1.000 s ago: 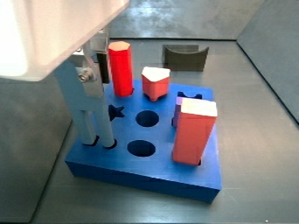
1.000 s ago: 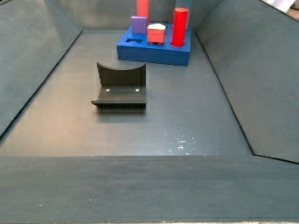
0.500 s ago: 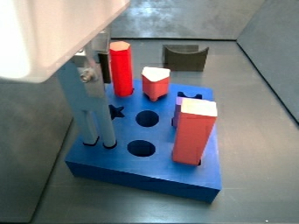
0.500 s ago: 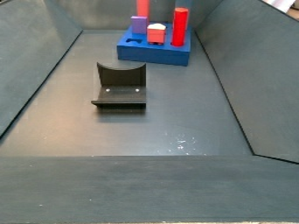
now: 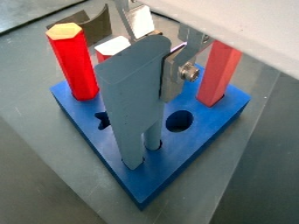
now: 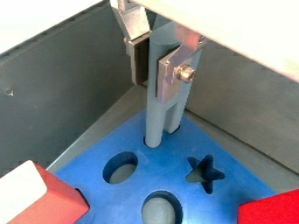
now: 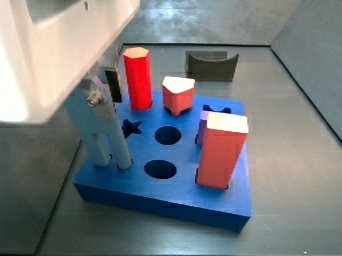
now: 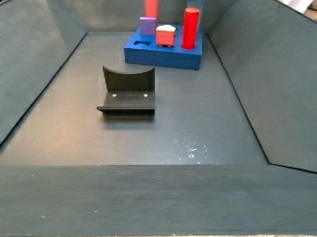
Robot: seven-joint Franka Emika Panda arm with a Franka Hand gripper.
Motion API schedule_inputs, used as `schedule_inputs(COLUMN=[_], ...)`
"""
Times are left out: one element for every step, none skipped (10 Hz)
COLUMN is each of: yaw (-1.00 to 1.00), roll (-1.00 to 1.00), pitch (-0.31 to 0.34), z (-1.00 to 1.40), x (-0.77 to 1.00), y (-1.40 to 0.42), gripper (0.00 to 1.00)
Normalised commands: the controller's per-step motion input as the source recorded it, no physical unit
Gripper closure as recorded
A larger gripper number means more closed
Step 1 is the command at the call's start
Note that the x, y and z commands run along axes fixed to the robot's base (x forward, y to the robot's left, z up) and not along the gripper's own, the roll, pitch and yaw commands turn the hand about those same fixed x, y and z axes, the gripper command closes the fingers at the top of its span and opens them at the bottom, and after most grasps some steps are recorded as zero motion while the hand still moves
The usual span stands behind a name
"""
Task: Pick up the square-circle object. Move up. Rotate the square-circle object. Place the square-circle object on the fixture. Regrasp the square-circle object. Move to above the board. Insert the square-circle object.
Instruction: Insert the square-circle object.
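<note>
Insert step, near the end. The gripper (image 6: 163, 83) sits over the near-left corner of the board (image 7: 174, 195) in a side view, jaws narrow and clamped on the peg (image 6: 160, 105), which stands upright with its lower end down in a corner hole of the board (image 6: 140, 166). In a wrist view the peg (image 5: 131, 96) hides its own foot, so I can't tell if it is fully bottomed or only partway in; the finger (image 6: 179, 74) plate still presses its side. In the side view the peg (image 7: 104, 135) looks vertical, no obvious tilt. Other slots: red hexagonal column (image 7: 138, 77) at the back, short red-and-pale piece (image 7: 178, 94) beside it, big red block with pale top (image 7: 222, 150) on the right; star hole (image 6: 205, 171) and round holes (image 6: 121, 166) open. Fixture (image 8: 128, 91) is empty, well apart from the board (image 8: 164, 54) on the table. Gripper not distinguishable in that far view. Next move, my read: push straight down until the peg seats, keep it plumb so it doesn't bind on the hole edge, then open the jaws and lift straight up clear of the hexagonal column just beside. Risk: dragging the peg back out if release is incomplete.
</note>
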Motion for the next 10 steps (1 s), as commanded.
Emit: schedule_inputs(yaw=[0.03,0.0,-0.09,-0.13,-0.04,-0.05,-0.08,-0.09,0.0,0.0], roll=[0.29,0.17,0.07,0.0,0.0,-0.07,-0.07,0.1,0.0,0.0], pitch=[0.0,0.033,0.091,0.011,0.0,0.001,0.0,-0.241,0.0,0.0], z=[-0.7,-0.87,-0.99,-1.0,-1.0,-0.99,-0.97,-0.64,-0.06,0.0], x=[0.36,0.58,0.68,0.47,0.3,0.28,0.28,0.0,0.1,0.0], y=[-0.09,-0.03,0.0,0.0,0.0,0.0,0.01,-0.01,0.02,0.0], gripper=[1.0,1.0,1.0,1.0,1.0,1.0,1.0,1.0,1.0,1.0])
